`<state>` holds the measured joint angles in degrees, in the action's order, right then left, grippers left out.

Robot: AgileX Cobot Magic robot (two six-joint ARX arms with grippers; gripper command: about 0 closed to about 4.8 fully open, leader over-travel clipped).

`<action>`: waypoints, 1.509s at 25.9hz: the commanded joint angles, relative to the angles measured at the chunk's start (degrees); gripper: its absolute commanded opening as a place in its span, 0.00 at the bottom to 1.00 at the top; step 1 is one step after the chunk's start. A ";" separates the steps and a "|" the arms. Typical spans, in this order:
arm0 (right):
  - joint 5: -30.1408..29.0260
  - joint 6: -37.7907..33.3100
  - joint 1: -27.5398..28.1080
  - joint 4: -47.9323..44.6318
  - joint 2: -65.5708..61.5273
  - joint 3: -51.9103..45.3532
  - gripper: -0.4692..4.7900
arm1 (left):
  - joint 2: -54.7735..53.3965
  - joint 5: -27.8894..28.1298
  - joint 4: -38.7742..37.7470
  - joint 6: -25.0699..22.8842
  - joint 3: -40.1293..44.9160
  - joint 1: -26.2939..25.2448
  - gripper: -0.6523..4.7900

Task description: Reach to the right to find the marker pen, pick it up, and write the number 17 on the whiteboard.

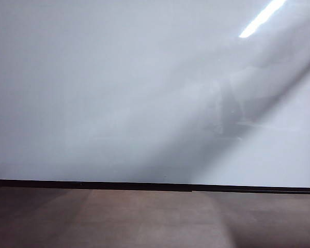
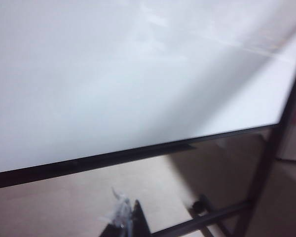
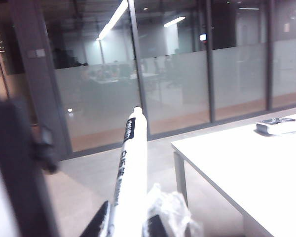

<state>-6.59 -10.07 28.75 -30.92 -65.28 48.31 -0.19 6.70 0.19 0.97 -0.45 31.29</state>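
The whiteboard (image 1: 119,93) fills the exterior view, glossy white with a thin black lower edge, and neither arm shows there. The number 17 is out of view. In the left wrist view the whiteboard (image 2: 113,74) slants across the picture, and only two dark fingertips (image 2: 136,212) of my left gripper (image 2: 130,222), wrapped in white material, poke in below the board. My right gripper (image 3: 128,224) is shut on the white marker pen (image 3: 130,168). The pen sticks out from between the jaws, cap end away from me, and points toward a glass wall.
A white table (image 3: 246,168) with a flat device (image 3: 281,126) on it stands beside the right gripper. Frosted glass partitions (image 3: 163,89) lie beyond it. The board's dark stand bars and a caster (image 2: 201,202) sit on the brown floor (image 1: 144,217). A dark post (image 3: 15,173) stands close by.
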 commanded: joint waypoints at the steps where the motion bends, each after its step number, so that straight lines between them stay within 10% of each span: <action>1: 0.52 1.05 0.13 10.03 8.66 0.15 0.07 | -0.04 -0.07 0.52 -0.11 -0.04 -0.04 0.11; 12: -5.81 -6.84 -0.13 44.39 41.20 0.13 0.07 | -0.04 -0.28 0.31 -0.11 -4.66 0.04 0.11; 25: -10.01 -16.50 -11.23 33.77 37.83 0.31 0.07 | -12.24 -0.28 -9.14 -0.11 -37.35 0.04 0.11; 30: -6.93 -15.87 -24.13 26.38 28.59 3.28 0.07 | -18.12 -0.26 -5.18 -0.11 -41.46 0.02 0.11; 39: 24.83 5.73 -61.77 15.41 7.78 11.69 0.07 | -22.29 -0.28 -4.79 -0.11 -41.75 -0.02 0.11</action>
<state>11.68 -9.74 -30.55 -10.72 -54.28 58.33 -21.98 6.66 -5.21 0.97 -41.69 31.24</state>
